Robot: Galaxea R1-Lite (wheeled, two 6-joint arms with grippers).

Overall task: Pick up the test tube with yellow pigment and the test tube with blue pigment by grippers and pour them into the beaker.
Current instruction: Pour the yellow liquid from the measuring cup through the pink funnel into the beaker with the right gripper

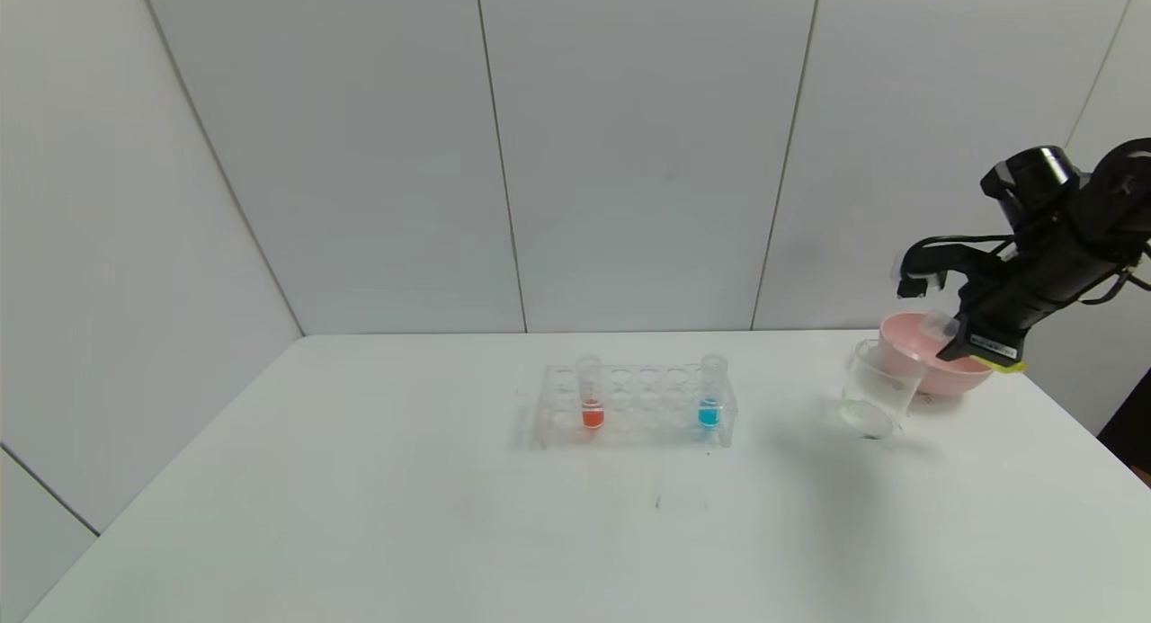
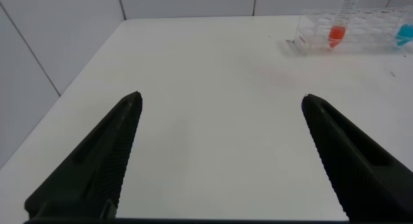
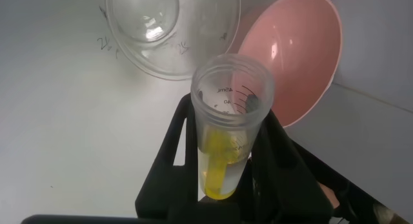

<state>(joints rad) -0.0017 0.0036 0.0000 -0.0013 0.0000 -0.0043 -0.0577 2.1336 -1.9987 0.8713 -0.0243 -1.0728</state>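
Right gripper point(image 3: 226, 169) above the beaker point(image 1: 877, 389), fingers closed on the test tube with yellow pigment point(image 3: 227, 130). Tube tilted, open mouth toward the beaker rim; yellow liquid runs in a streak along the inner wall, most of it pooled at the round end. Pink bowl point(image 1: 935, 371) just behind the beaker, touching or nearly so. Tube rack point(image 1: 637, 405) well apart from the beaker on the counter point(image 1: 360, 515); test tube with blue pigment point(image 1: 710, 391) upright at the rack end nearer the beaker, orange-red tube point(image 1: 590, 391) at the far end. Left gripper point(image 2: 219, 153) low over bare counter, far side of the rack from the beaker, fingers spread wide, holding nothing.
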